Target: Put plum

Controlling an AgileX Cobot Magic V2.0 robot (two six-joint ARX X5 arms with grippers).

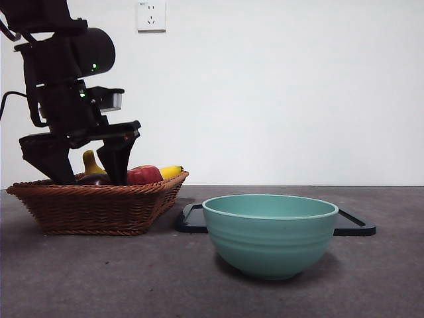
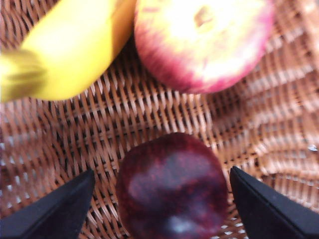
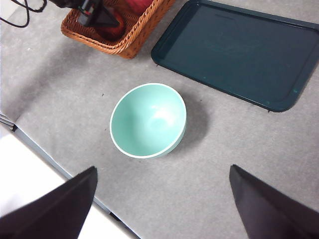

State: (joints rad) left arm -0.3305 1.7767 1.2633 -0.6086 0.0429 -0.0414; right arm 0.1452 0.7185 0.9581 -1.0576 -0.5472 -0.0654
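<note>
- Plum [image 2: 172, 186] is lying in the basket [image 1: 93, 205], between the left tool's [image 2: 162, 209] parted jaws.
- Grasping step is starting; closing and lifting is coming next.
- Right tool [image 3: 162, 209] is waiting, jaws apart, off to the side of the bowl [image 3: 148, 120].

Black arm [image 1: 66, 73], green indicator lights, black cable, wedge-shaped jaws.

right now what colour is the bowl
Pale teal green bowl, plain inside; the right wrist view shows it best.
</note>
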